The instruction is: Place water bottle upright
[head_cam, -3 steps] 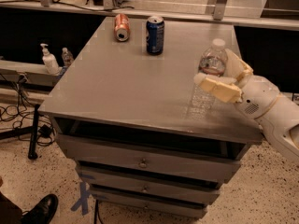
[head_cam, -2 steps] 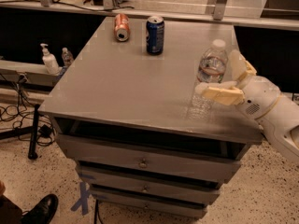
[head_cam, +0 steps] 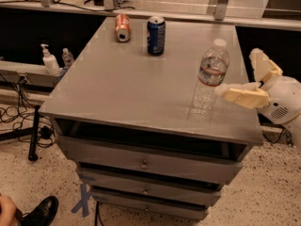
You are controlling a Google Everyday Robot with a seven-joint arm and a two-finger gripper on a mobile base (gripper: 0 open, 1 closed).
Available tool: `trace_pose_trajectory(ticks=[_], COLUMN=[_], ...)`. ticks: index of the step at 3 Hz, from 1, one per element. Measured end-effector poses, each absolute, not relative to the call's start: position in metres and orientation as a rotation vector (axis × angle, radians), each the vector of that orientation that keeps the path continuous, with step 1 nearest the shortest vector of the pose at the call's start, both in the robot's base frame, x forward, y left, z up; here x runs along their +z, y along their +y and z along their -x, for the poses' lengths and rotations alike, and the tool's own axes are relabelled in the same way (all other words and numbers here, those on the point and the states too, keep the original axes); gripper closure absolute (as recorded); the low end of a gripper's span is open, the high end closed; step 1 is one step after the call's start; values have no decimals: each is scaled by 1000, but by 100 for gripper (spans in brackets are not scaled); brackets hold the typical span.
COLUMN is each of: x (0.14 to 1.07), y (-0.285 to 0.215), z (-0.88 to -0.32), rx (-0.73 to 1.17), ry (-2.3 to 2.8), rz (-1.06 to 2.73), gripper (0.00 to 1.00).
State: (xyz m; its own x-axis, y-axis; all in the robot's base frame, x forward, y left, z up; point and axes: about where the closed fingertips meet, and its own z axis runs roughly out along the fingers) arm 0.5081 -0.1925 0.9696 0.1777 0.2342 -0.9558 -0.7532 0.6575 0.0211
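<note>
Over to the water bottle (head_cam: 210, 79): stands upright on the grey cabinet top (head_cam: 131, 88), towards the right front corner, white cap up, red label band around the upper body. Held by nothing. On to the gripper (head_cam: 238, 72): hangs just off the cabinet's right edge, right beside the bottle, cream fingers (head_cam: 244, 98) spread wide apart, pinching nothing. Points one finger leftward at the bottle's lower half, tip just beside the plastic; touching or not, cannot tell. Tilts the other finger up and away behind. Well apart, at the back of the top: a blue soda can (head_cam: 156, 36), upright, and just left of it an orange can (head_cam: 122, 27), lying on its side. Below the top, a stack of drawers (head_cam: 146, 164) with small knobs. Off to the left, lower down, a white pump dispenser (head_cam: 48, 60) beside a smaller bottle (head_cam: 68, 58). Down at the bottom left, a black shoe (head_cam: 43, 211), near a blue tape cross (head_cam: 83, 199).
</note>
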Motion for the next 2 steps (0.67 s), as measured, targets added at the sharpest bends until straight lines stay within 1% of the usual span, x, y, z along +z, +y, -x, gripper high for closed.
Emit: trace_pose_trajectory(ticks=[2], x=[1021], y=[-287], z=[-442], rx=[557], ry=[1385], rz=[547], gripper=[0])
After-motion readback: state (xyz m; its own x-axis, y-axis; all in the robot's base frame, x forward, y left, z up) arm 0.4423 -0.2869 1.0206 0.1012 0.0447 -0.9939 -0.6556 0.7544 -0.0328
